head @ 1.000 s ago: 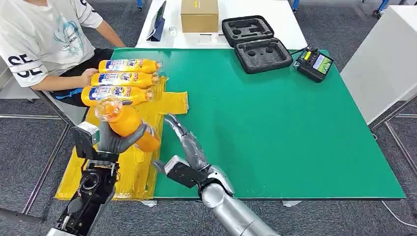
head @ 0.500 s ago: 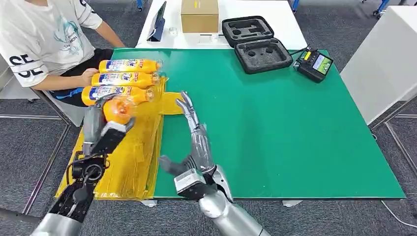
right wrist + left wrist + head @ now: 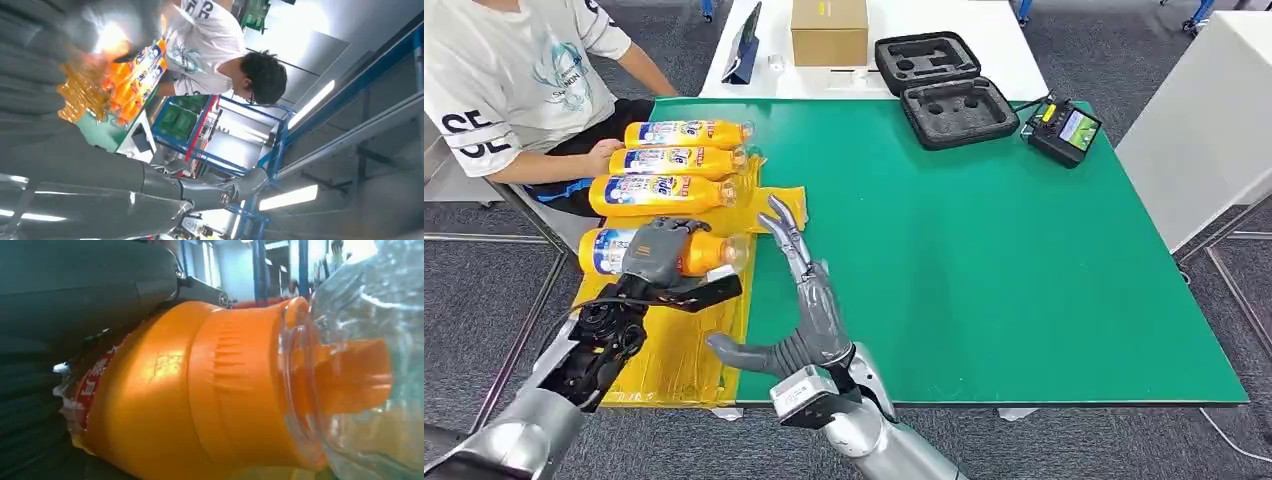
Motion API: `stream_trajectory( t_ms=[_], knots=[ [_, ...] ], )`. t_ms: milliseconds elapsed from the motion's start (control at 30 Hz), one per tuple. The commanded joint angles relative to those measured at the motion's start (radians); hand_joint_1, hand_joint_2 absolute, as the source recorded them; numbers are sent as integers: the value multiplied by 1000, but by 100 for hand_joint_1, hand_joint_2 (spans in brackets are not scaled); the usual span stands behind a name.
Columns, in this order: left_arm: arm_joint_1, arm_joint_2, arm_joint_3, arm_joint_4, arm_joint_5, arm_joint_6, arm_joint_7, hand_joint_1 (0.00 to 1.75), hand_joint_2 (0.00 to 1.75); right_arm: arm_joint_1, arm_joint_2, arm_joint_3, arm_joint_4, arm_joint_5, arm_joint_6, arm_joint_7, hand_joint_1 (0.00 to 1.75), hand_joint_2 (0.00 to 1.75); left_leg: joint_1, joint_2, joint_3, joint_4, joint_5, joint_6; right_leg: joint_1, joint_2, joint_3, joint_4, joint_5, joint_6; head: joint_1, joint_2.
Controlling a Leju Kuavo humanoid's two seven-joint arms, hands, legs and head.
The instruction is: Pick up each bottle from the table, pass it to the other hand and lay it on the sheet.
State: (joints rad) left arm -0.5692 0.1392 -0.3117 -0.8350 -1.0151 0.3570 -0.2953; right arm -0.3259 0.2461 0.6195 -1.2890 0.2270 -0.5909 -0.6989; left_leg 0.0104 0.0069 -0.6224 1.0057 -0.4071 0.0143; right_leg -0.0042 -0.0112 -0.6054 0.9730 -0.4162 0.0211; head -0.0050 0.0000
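Green matting covers the table (image 3: 1024, 270), and a crinkled yellow sheet (image 3: 684, 340) lies along its left edge in the head view. Left of centre, the left hand (image 3: 659, 252) grasps a smooth orange bottle (image 3: 699, 253) just above the sheet, clear cap toward the frame's right; its blue-and-white label is unreadable. Three similar bottles (image 3: 664, 193) lie parallel above it, while the right hand (image 3: 809, 310) at lower centre holds nothing, fingers spread.

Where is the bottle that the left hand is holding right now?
In the head view, the bottle is on its side just above the yellow sheet at the table's left, gripped by the left hand, just nearer the robot than the three other bottles.
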Motion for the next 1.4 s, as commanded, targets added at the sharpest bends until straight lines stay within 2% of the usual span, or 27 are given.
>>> stream_trajectory(
  t_ms=[33, 67, 167, 567, 600, 633, 667, 1100, 1200, 1233, 1333, 1400],
  knots=[
    [-116, 12, -77, 219, -10, -128, 16, 175, 175, -14, -23, 15, 19, -16, 10, 1, 0, 175, 0, -2, 4, -1, -1, 0, 0, -1, 4, 0, -2, 0, 0, 0],
    [-123, 6, -58, 240, 31, -200, -4, 175, 175, -14, -21, 12, 31, -9, 4, 1, 0, 175, 1, -2, 5, 0, -1, -1, 0, -1, 5, 0, -2, -1, 0, 0],
    [-132, 7, -40, 264, 63, -259, -8, 175, 175, -13, -17, 3, 46, -8, 13, 1, 0, 175, 1, -2, 6, -1, -2, -1, 0, 0, 7, 0, -2, -1, 0, 0],
    [-153, 6, -34, 324, 78, -327, -5, 175, 175, -26, -8, -8, 84, -6, 32, 1, 0, 175, 0, 0, 3, -1, -1, 0, 0, 1, 3, -1, 0, 0, 0, 0],
    [-152, 4, -35, 324, 77, -327, -7, 106, 175, -26, -7, -9, 86, -7, 35, 1, 0, 175, 0, 0, 5, -1, -1, 0, 0, 1, 5, -1, -1, 0, 0, 0],
    [-149, 5, -46, 322, 64, -322, -7, 23, 175, -27, -5, -12, 89, -13, 46, 1, 0, 175, 0, 0, 4, -1, -1, 0, 0, 1, 4, -1, -1, 0, 0, 0],
    [-149, 5, -46, 322, 64, -322, -7, 0, 175, -27, -5, -12, 89, -13, 46, 1, 0, 175, 0, 0, 6, -1, -1, 0, 0, 1, 6, -1, -1, 0, 0, 0],
    [-135, 3, -49, 323, 59, -310, -2, 0, 175, -29, -5, -15, 95, -16, 55, 1, 0, 175, 0, 0, 4, -1, -1, 0, 0, 1, 4, -1, -1, 0, 0, 0],
    [-134, 2, -50, 321, 57, -308, -1, 0, 175, -29, -5, -16, 99, -14, 57, 1, 0, 175, 0, 0, 7, -1, -2, -1, 0, 2, 7, -1, -2, -1, 0, 0],
    [-129, 0, -50, 322, 57, -310, -1, 0, 0, -30, -5, -16, 102, -11, 56, 1, 0, 175, 0, 0, 9, -2, -2, -1, 0, 2, 9, -1, -2, -1, 0, 0],
    [-122, -8, -25, 320, 89, -328, -9, 0, 0, -31, -3, -18, 110, -4, 55, 1, 0, 175, 0, 0, 6, -1, -2, 0, 0, 1, 6, -1, -1, 0, 0, 0],
    [-121, -15, -1, 317, 133, -377, -39, 0, 0, -30, -4, -19, 112, -3, 54, 1, 0, 175, 0, 0, 11, -2, -3, -1, 0, 2, 12, -2, -3, -1, 0, 0]
  ],
)
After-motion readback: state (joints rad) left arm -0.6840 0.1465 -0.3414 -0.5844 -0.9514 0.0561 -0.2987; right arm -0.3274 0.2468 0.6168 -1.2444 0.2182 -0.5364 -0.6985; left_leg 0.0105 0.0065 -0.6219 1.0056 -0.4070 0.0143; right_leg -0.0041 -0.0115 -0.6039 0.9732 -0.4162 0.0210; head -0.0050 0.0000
